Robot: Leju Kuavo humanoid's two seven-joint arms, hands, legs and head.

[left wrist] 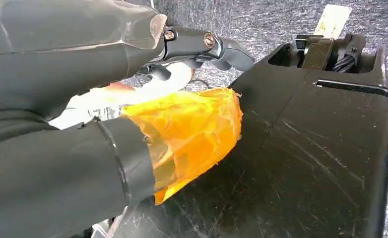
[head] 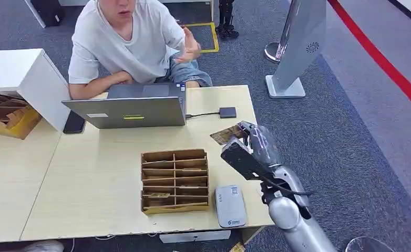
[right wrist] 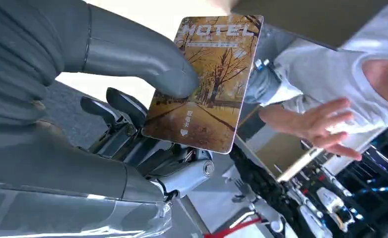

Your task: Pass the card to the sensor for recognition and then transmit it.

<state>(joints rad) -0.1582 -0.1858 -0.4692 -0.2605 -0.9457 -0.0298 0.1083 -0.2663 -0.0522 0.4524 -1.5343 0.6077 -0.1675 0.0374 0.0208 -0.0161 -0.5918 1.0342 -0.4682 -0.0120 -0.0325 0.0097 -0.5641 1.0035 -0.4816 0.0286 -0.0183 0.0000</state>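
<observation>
My right hand point(head: 253, 144) is raised over the table's right side, between the white reader point(head: 230, 206) at the front edge and the laptop. It pinches a hotel card point(head: 225, 135) by one edge between thumb and fingers. Up close, the card point(right wrist: 207, 84) shows an autumn tree picture and the word HOTEL, with the thumb point(right wrist: 147, 64) pressed on its face. The card is in the air, well behind the reader. A person's open hand point(right wrist: 316, 124) is raised beyond the card. My left hand point(left wrist: 132, 99), its thumb wrapped in orange tape, holds nothing.
A cardboard card rack point(head: 175, 181) with several slots stands left of the reader. A grey laptop point(head: 132, 107) faces the seated person point(head: 127, 42), with a small dark box point(head: 227, 112) cabled to it. A phone point(head: 74, 123) and a white cabinet point(head: 30, 79) are at the left.
</observation>
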